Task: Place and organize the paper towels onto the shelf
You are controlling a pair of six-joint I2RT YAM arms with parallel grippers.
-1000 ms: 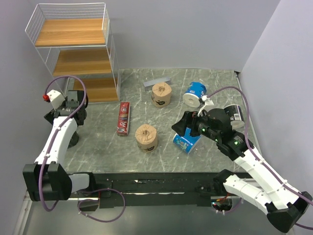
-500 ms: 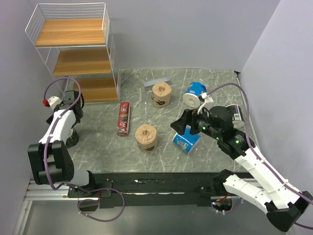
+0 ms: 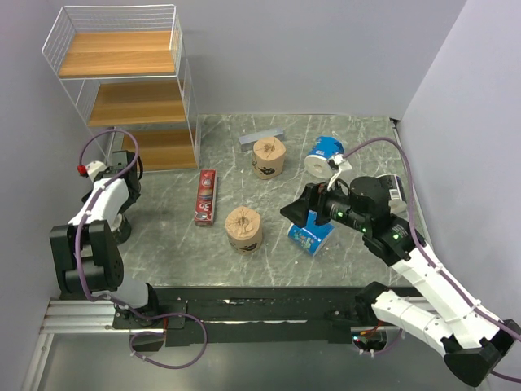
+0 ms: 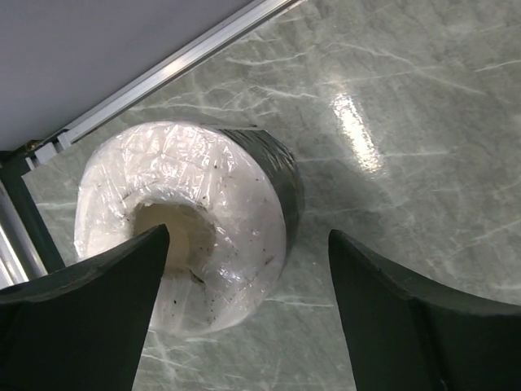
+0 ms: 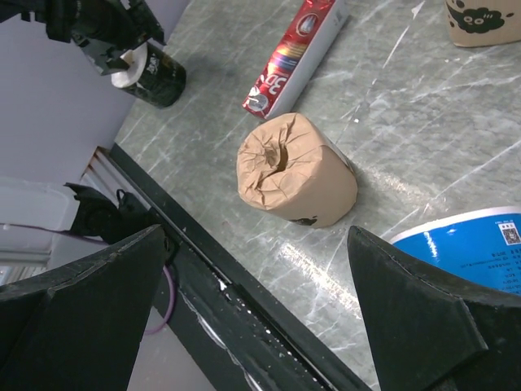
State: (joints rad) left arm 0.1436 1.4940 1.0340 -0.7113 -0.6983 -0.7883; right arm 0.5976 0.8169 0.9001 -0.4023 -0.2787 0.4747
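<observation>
Left hand [image 4: 244, 236] hangs over the black roll [image 4: 220, 204] at the left edge of the surface [image 3: 163, 244]. Its fingers are apart, one over the roll's open end, the other out past its side. The wrist view shows a clear gap on one side, but the other finger overlaps the roll's white plastic-wrapped end, so I can't tell if it's touching. From the top camera that hand is basically a dark blob under the arm's own links, and the roll below it barely shows. Right hand [image 5: 256, 232] is spread wide with nothing between the fingers, hovering to the right of the near tan roll [image 5: 293, 171], which lies on its side just beside the red box [image 5: 297, 53]. The near blue-and-white roll [image 5: 472, 252] is cut off at the frame's corner in that wrist view, and from above the hand covers part of it. The far tan roll [image 3: 268, 156] and far blue-and-white roll [image 3: 326, 155] sit out in the open toward the back, near the grey bar [image 3: 260, 137]. Something dark with a white label peeks out behind the right arm, too hidden to call. Every roll I can make out is on the surface. The shelf [image 3: 122, 90] stands in the far left corner, its lowest board partly behind the left arm and cable.
</observation>
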